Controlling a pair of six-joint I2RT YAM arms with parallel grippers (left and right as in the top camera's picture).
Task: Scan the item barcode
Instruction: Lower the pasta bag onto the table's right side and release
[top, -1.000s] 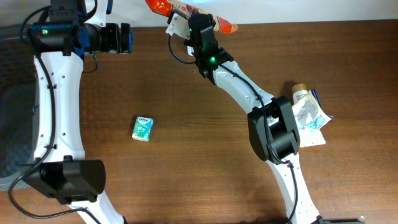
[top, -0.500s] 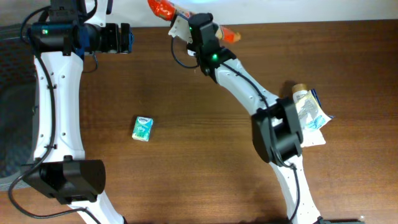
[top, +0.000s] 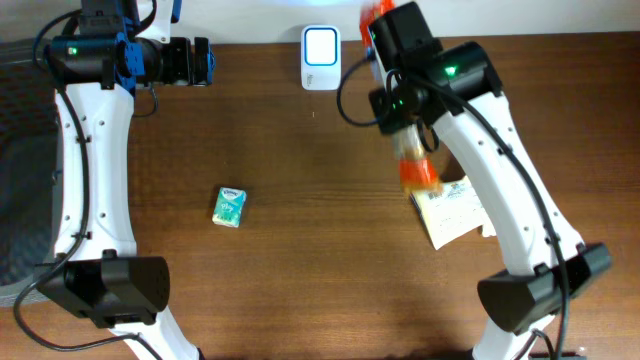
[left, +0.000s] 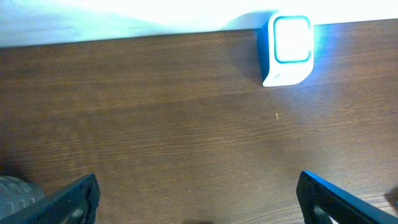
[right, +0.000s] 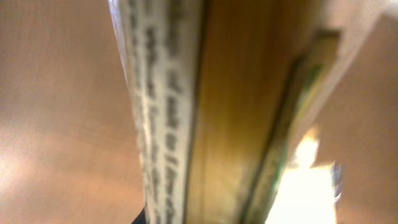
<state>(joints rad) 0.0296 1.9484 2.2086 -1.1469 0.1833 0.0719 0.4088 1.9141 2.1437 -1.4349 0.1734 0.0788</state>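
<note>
The orange packet (top: 418, 172) was clamped right of centre by the closed right gripper (top: 403, 132), lower right of the lit scanner (top: 320, 45). The left gripper (top: 204, 62) was spread wide, empty, upper left.

Orange packet (top: 418, 174), white-and-blue scanner (top: 320, 46)

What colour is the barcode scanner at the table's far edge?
The barcode scanner is white with a blue-lit window; clearest in the left wrist view.
</note>
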